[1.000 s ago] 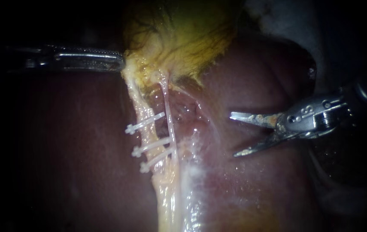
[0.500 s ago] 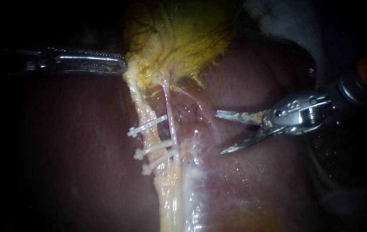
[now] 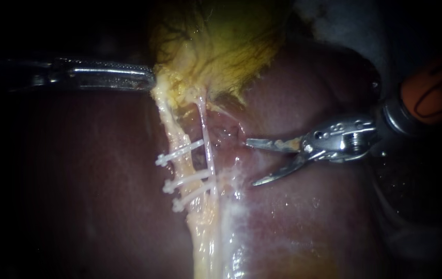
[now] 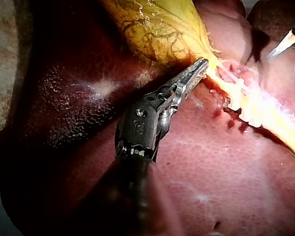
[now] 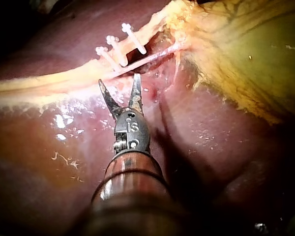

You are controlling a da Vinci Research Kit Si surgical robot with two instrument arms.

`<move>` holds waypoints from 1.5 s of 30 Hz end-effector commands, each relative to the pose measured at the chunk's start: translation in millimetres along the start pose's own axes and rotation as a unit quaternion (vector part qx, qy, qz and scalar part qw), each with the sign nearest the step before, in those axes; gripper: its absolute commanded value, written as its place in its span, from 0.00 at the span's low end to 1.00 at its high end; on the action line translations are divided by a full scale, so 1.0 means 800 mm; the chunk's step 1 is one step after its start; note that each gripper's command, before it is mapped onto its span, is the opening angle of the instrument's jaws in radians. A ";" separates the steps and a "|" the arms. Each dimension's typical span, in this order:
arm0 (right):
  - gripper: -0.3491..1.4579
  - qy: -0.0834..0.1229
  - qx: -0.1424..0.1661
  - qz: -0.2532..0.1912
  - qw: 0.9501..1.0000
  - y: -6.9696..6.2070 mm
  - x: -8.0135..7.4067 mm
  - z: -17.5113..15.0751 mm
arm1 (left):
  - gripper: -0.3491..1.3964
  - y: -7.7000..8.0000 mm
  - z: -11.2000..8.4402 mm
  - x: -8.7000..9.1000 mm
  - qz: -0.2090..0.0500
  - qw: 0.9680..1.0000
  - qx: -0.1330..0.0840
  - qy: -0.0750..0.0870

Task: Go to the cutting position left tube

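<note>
Two pale tubes run down from the yellow gallbladder over the dark red liver. The thicker, yellowish left tube carries three white clips; a thin right tube lies beside it. My right instrument has its jaws, two thin blades, open just right of the tubes, level with the clips and not touching them. In the right wrist view the right instrument points its blades at the clips. My left instrument is shut on the gallbladder's lower edge, also seen in the left wrist view.
Glistening wet tissue runs below the clips. A pale fold of tissue sits at the upper right behind the right instrument's shaft. Liver surface surrounds the tubes on both sides.
My right instrument has moved left toward the tubes with its blades still open. The left instrument holds still on the gallbladder.
</note>
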 end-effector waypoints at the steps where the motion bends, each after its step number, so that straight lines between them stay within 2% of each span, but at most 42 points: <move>1: 0.90 0.003 0.003 0.002 1.000 0.0000 0.0000 0.0005 | 0.00 0.0000 0.0001 0.0000 0.000 1.000 0.001 0.000; 8: 0.90 0.015 0.030 0.008 0.999 -0.0001 0.0000 0.0033 | 0.00 -0.0001 0.0002 0.0000 0.000 1.000 0.000 0.000; 17: 0.90 0.010 0.045 0.012 0.999 0.0007 -0.0007 0.0067 | 0.00 -0.0002 0.0003 0.0001 0.000 1.000 0.000 0.000; 35: 0.90 0.004 0.053 0.024 0.998 0.0038 -0.0038 0.0113 | 0.00 -0.0003 0.0004 0.0001 0.000 1.000 0.000 0.000; 45: 0.90 -0.003 0.069 0.029 0.997 0.0060 -0.0055 0.0131 | 0.00 -0.0004 0.0005 0.0003 0.000 1.000 0.000 0.000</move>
